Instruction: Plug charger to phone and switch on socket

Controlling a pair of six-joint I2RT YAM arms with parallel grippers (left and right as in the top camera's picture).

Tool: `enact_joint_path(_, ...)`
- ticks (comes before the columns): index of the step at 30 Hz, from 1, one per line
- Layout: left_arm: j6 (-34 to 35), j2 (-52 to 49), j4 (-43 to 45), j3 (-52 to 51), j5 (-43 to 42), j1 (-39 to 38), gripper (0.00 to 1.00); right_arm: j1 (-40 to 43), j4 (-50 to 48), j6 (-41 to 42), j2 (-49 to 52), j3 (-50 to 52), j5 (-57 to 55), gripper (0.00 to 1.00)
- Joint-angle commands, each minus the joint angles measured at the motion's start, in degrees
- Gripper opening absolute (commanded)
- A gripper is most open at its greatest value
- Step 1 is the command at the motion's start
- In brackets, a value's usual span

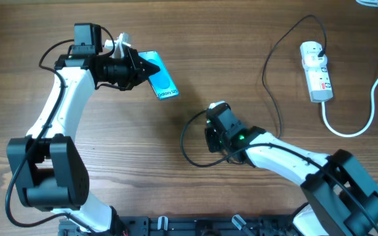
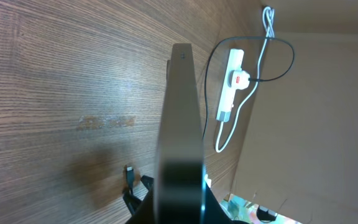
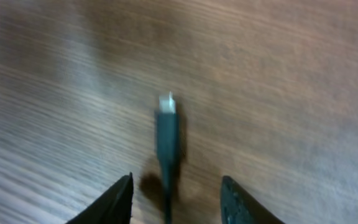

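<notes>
The left gripper (image 1: 147,70) is clenched on the phone (image 1: 165,84) in the upper left of the overhead view. It holds the phone clear of the desk (image 1: 241,46), and its wrist view shows the phone edge-on.

The right gripper (image 3: 176,182), at lower centre of the overhead view, is released. Its jaws stand apart with the charger (image 3: 166,140) plug between them, touching neither, pale tip pointing up the frame. The wrist view is blurred, so whether the plug rests on the desk is unclear.

The charger looks light, with a limp cable that will curl and twist under any push; only the short dark plug body looks stiff. The best hold is probably on that body, just behind the tip, leaving the tip proud.

The phone looks light, rigid and smooth, so it may pivot in the grip when the plug presses in.

The socket (image 1: 316,72) lies at upper right, well apart. It looks light enough to slide when its switch is pressed.
</notes>
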State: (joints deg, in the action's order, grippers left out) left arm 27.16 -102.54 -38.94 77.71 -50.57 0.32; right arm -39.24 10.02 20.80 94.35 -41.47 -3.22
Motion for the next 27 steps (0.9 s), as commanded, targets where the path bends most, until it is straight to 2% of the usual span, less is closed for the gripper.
enact_joint_path(1, 0.35, -0.07, 0.22, -0.2, -2.38, -0.22, 0.04, -0.13, 0.55, -1.2, 4.24, 0.48, -0.81, 0.34)
enact_joint_path(4, 0.33, -0.07, 0.22, -0.2, -2.36, -0.22, 0.04, -0.13, 1.18, -1.25, 4.5, 0.48, 0.2, 0.25)
enact_joint_path(6, 0.33, -0.07, 0.24, -0.2, -2.36, -0.22, 0.04, -0.13, 1.31, -1.25, 4.5, 0.48, 0.28, 0.15)
enact_joint_path(7, 0.33, -0.07, 0.22, -0.2, -2.38, -0.22, 0.04, -0.13, 1.62, -1.25, 4.5, 0.48, 0.28, 0.05)
enact_joint_path(13, 0.33, -0.07, 0.2, -0.2, -2.38, -0.22, 0.04, -0.11, 1.95, -1.4, 4.26, -0.07, 0.26, 0.04)
enact_joint_path(18, 0.31, -0.07, 0.22, -0.2, -2.38, -0.22, 0.04, 0.2, 8.26, -1.53, 1.38, -4.81, 1.2, 0.04)
enact_joint_path(22, 0.28, -0.07, 0.52, -0.2, -3.32, -0.22, 0.04, 1.38, 11.65, -5.49, -9.64, -8.04, 13.97, 0.04)
enact_joint_path(27, -1.9, -0.07, 4.74, -0.2, -11.34, -0.22, 0.04, 1.4, 14.27, -5.7, -21.99, -8.02, 25.07, 0.04)
